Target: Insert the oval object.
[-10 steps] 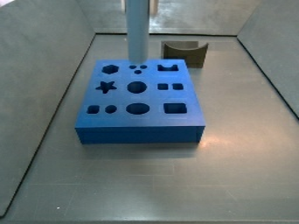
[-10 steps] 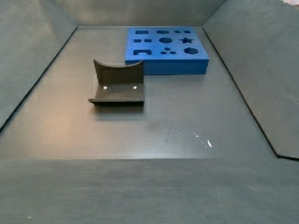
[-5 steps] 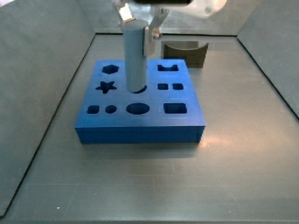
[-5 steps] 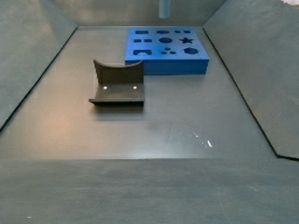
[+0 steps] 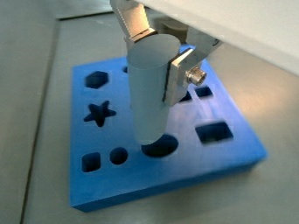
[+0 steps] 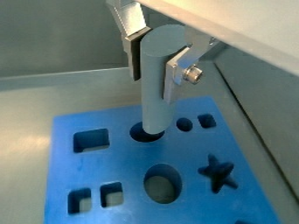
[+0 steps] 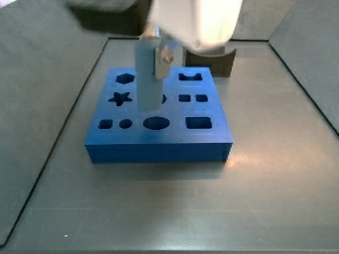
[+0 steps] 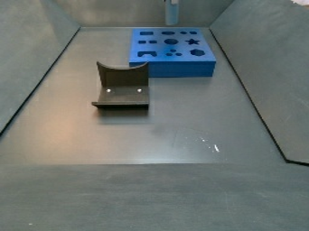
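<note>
My gripper (image 5: 158,57) is shut on the oval object (image 5: 149,96), a slim pale grey-blue peg held upright. Both wrist views show silver fingers (image 6: 177,74) clamping its upper part. The peg's lower end stands at the oval hole of the blue block (image 5: 128,179), between the small holes and the rectangular hole. In a side view the gripper (image 7: 157,58) and peg (image 7: 149,84) stand over the block's middle (image 7: 172,144), and I cannot tell how deep the tip sits. Only a sliver of the peg (image 8: 172,11) shows in a side view.
A dark brown block with a curved notch (image 8: 121,90) stands on the grey floor away from the blue block (image 8: 182,65); it shows behind the arm in a side view (image 7: 215,63). Grey walls ring the floor.
The arm has come down: the gripper body now fills the top of a side view, and the peg's lower end has moved from over the round centre hole toward the oval hole.
</note>
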You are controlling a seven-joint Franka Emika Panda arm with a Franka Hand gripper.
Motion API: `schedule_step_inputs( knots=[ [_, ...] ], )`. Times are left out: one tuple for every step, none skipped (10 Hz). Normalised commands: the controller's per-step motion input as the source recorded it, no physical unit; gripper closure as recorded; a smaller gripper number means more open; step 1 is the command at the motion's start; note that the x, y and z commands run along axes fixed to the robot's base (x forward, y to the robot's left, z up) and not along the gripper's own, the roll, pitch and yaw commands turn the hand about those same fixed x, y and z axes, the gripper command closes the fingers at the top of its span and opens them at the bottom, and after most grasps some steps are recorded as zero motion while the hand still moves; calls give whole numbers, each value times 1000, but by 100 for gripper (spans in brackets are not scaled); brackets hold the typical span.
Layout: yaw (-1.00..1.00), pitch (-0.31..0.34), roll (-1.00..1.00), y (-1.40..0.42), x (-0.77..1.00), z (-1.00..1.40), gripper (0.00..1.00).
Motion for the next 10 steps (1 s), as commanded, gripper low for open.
schedule_step_inputs(
  knots=[
    [-943,0,20,-251,26,-320,100],
    [-951,0,21,-243,20,-317,100],
    [-1000,0,44,-97,3,-323,100],
    [-1000,-10,67,0,0,-326,100],
    [-969,-1,77,0,71,-229,100],
    [-743,0,117,0,277,-200,100],
    [-700,0,97,0,334,-200,100],
    [-691,0,29,0,389,-200,100],
    [-646,0,0,0,354,-274,100],
    [-260,-131,-131,43,0,-563,100]
  ],
)
